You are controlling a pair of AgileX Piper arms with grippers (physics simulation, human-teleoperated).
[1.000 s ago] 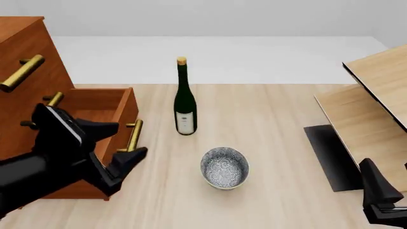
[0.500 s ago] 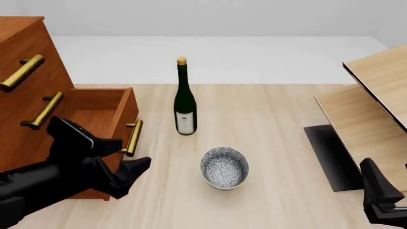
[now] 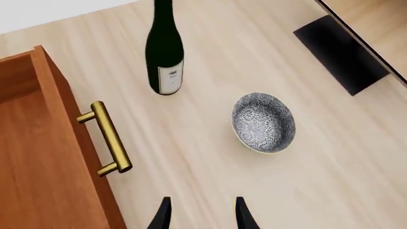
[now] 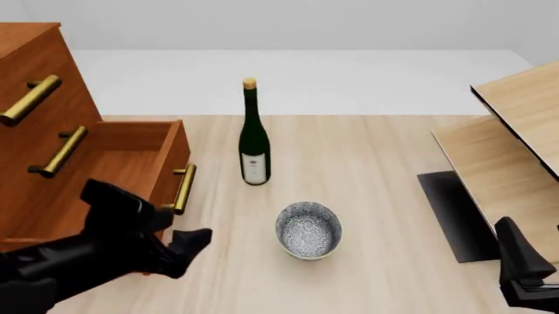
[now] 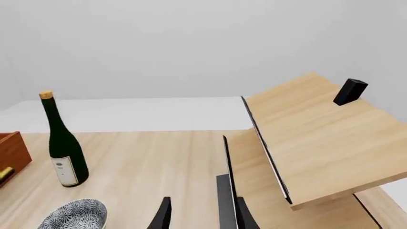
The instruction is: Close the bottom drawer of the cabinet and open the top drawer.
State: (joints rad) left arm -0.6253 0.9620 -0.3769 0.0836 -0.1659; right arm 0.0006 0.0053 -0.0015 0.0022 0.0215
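Note:
The cabinet (image 4: 61, 65) stands at the far left of the front view. Its top drawer (image 4: 22, 69) is shut behind a brass handle (image 4: 31, 99). The bottom drawer (image 4: 131, 157) is pulled far out over the table, and its brass handle (image 4: 183, 188) (image 3: 109, 138) faces right. My left gripper (image 4: 180, 229) (image 3: 202, 214) is open just in front of and below that handle, apart from it, holding nothing. My right gripper (image 4: 524, 268) (image 5: 202, 217) is open and empty at the near right corner.
A dark green wine bottle (image 4: 254, 140) (image 3: 164, 57) stands upright mid-table, right of the open drawer. A patterned bowl (image 4: 308, 229) (image 3: 263, 122) sits nearer me. Pale plywood boards (image 4: 515, 131) (image 5: 318, 138) and a black mat (image 4: 454, 212) fill the right side.
My left arm has dropped and drawn back toward me, uncovering the middle handle; its gripper now sits lower and slightly right of the bottom handle. The drawer and right arm have not moved.

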